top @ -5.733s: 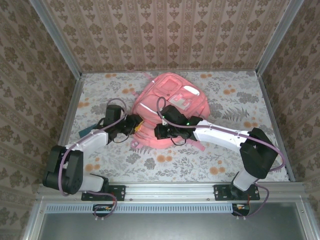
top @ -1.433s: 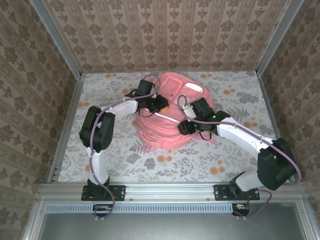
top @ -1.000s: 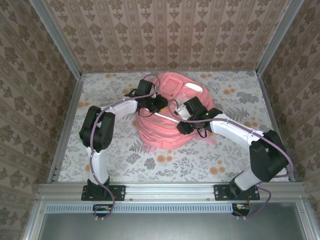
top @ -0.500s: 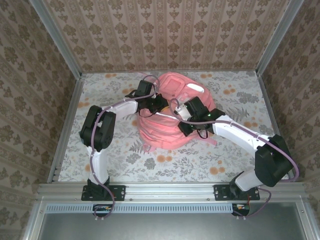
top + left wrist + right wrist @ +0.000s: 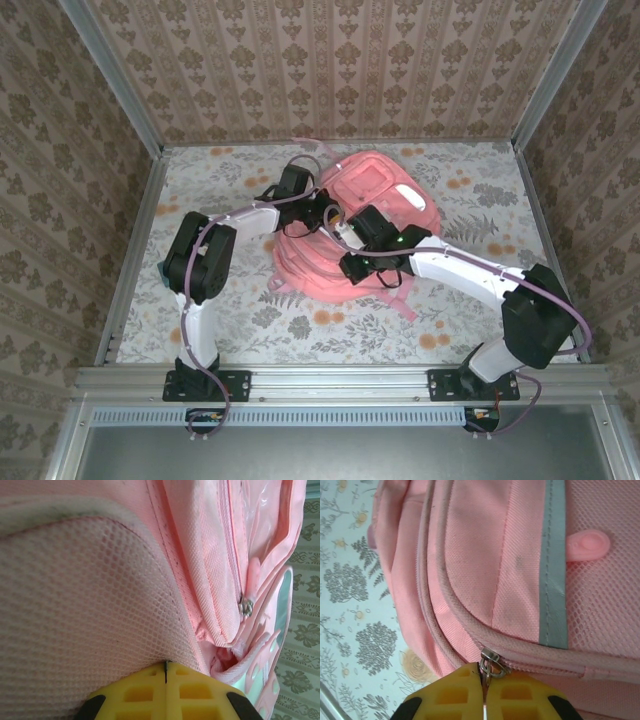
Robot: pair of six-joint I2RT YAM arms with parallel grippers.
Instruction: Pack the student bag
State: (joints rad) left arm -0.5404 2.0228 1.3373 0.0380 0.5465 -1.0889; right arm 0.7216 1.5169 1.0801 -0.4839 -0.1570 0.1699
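The bag (image 5: pixel 380 190) is a soft pink backpack lying flat on the flowered table (image 5: pixel 350 580), with both arms reaching onto it. It has cloth pockets, a panel of open pink mesh (image 5: pixel 85 595), a grey stripe (image 5: pixel 553 565) across the cloth, a round pink tab (image 5: pixel 590 544) and pink piped seams.

The left gripper (image 5: pixel 165 672) has its yellow fingers (image 5: pixel 195 692) pressed together, leaving only a thin line between them. The mesh bulges right up against their tips. Whether any cloth is caught there I cannot tell. To the right of these fingers a zip seam runs away from them, with a small metal slider (image 5: pixel 245 606) on it, apart from the tips.

The right gripper (image 5: pixel 484 680) also has its fingers together. They are nipped on a metal zip pull (image 5: pixel 493 664) sitting right at their tips, on the piped seam of the pocket. The striped pocket lies just beyond the tips, and the bag's edge and bare table are off to their left.
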